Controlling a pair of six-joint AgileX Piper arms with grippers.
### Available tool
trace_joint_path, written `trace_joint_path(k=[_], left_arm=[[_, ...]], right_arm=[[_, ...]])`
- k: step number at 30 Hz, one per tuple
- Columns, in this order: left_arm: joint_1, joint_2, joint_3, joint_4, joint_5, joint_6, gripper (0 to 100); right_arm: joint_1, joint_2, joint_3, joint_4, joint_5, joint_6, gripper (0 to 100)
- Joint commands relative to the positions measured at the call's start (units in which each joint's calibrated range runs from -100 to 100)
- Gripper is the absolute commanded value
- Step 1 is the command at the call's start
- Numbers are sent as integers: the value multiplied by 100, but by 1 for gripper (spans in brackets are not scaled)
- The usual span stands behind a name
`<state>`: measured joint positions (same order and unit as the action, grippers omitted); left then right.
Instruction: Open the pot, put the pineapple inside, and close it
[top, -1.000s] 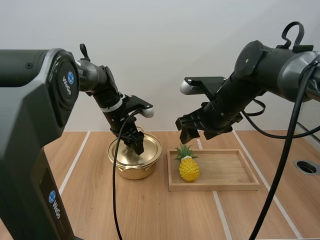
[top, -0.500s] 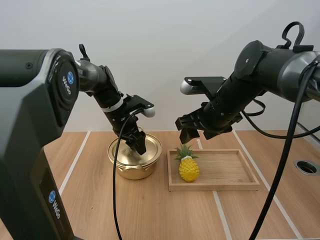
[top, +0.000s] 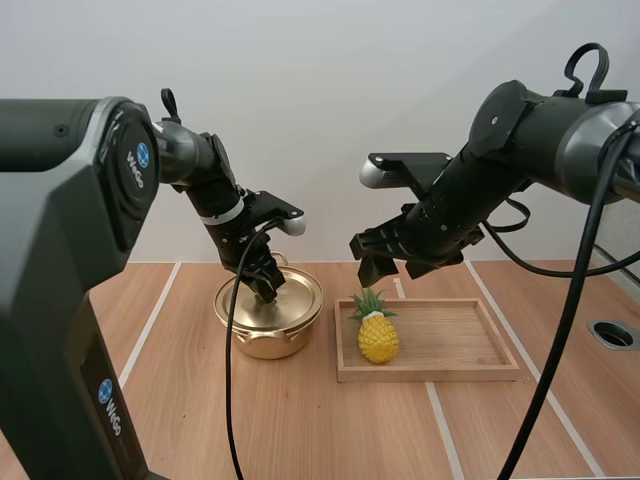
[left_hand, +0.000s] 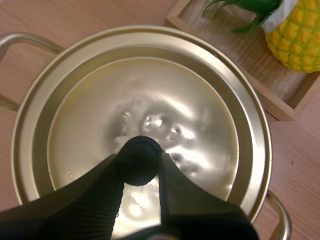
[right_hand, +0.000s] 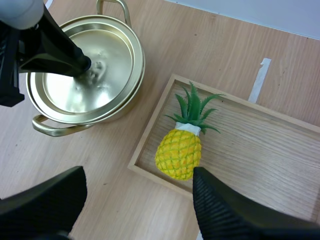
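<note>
Pineapple (top: 378, 335), yellow with a green leafy crown, lies in a shallow wooden tray (top: 440, 372) at the end nearest a round gold metal pot (top: 262, 345), whose matching lid (top: 302, 298) sits in place. Left hand (top: 265, 290) pinches the lid's black knob (left_hand: 140, 160) between its fingertips. Right hand (top: 385, 268) hangs above the pineapple, fingers spread wide and holding nothing, over the light wooden table (top: 300, 430).
</note>
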<state>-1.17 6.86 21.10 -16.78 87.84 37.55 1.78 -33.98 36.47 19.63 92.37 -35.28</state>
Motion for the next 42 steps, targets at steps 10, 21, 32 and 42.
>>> trace_joint_path(k=[10, 21, 32, 42], left_arm=[[-7, -1099, -1663, -651, -166, -462, 0], [-7, -2926, -3367, -1880, -2702, -513, 0], [-7, -4328, -3444, -2564, -7590, -513, 0], [-7, -4643, -3444, -2564, -8024, -504, 0]], right_arm=[[-16, -34, 21, 18, 69, -155, 100], [-16, -25, 21, -60, -448, -200, 100], [-16, 642, 21, -256, -717, -179, 100], [-16, 1802, 21, -190, -849, -309, 100]])
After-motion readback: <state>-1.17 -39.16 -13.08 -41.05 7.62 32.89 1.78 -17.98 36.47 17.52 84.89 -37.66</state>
